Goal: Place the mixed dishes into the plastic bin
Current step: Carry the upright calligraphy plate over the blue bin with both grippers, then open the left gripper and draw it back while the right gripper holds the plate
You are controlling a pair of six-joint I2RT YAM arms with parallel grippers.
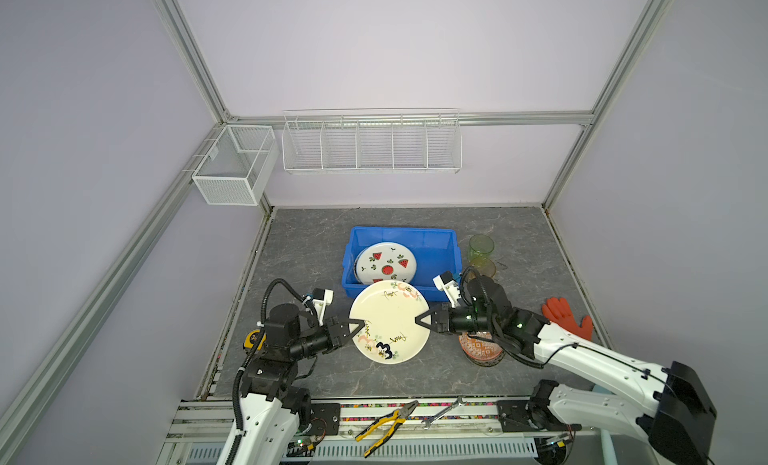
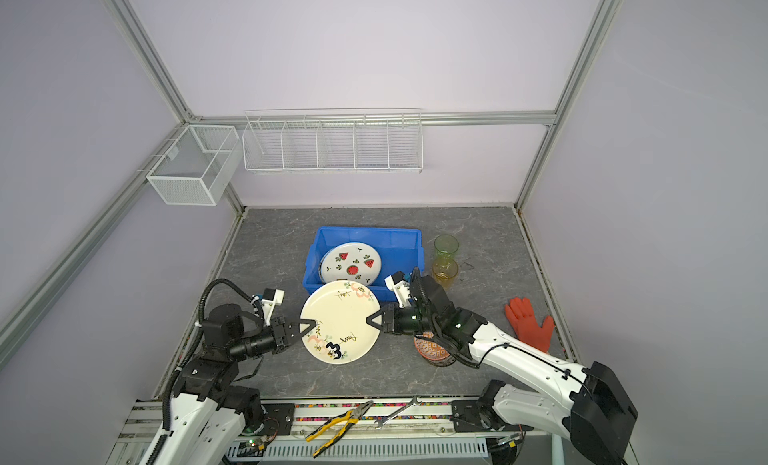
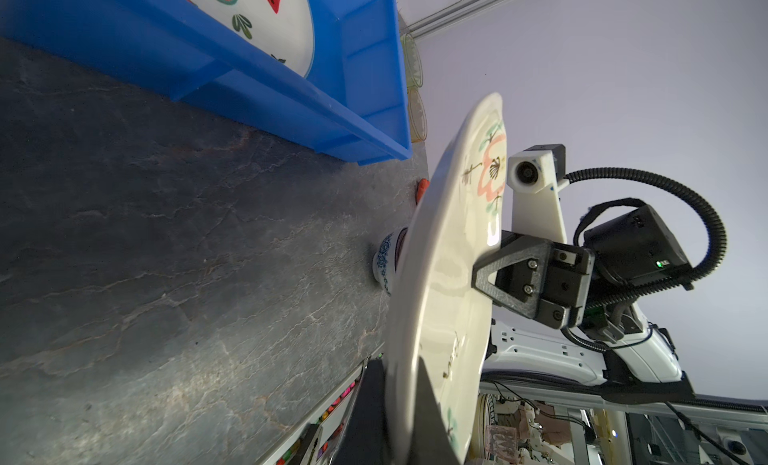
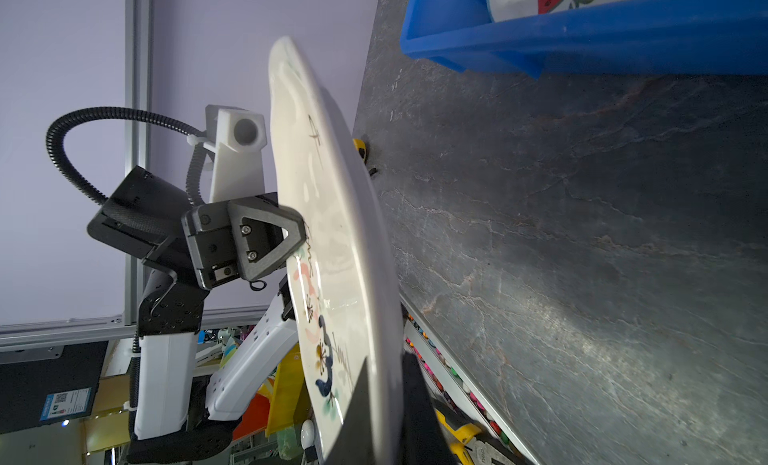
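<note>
A cream floral plate (image 1: 390, 321) (image 2: 340, 321) hangs above the table just in front of the blue plastic bin (image 1: 401, 231) (image 2: 365, 232), held from both sides. My left gripper (image 1: 358, 328) (image 3: 399, 367) is shut on its left rim. My right gripper (image 1: 420, 319) (image 4: 384, 363) is shut on its right rim. A white watermelon plate (image 1: 386, 263) leans inside the bin. A green glass (image 1: 481, 246) and an amber glass (image 1: 484, 268) stand right of the bin. An orange patterned bowl (image 1: 482, 350) sits under my right arm, partly hidden.
A red rubber glove (image 1: 565, 317) lies at the right edge. A yellow tape measure (image 1: 251, 339) sits by my left arm. Pliers (image 1: 386, 427) and a wrench (image 1: 444, 413) lie on the front rail. White wire baskets (image 1: 370, 142) hang on the back wall.
</note>
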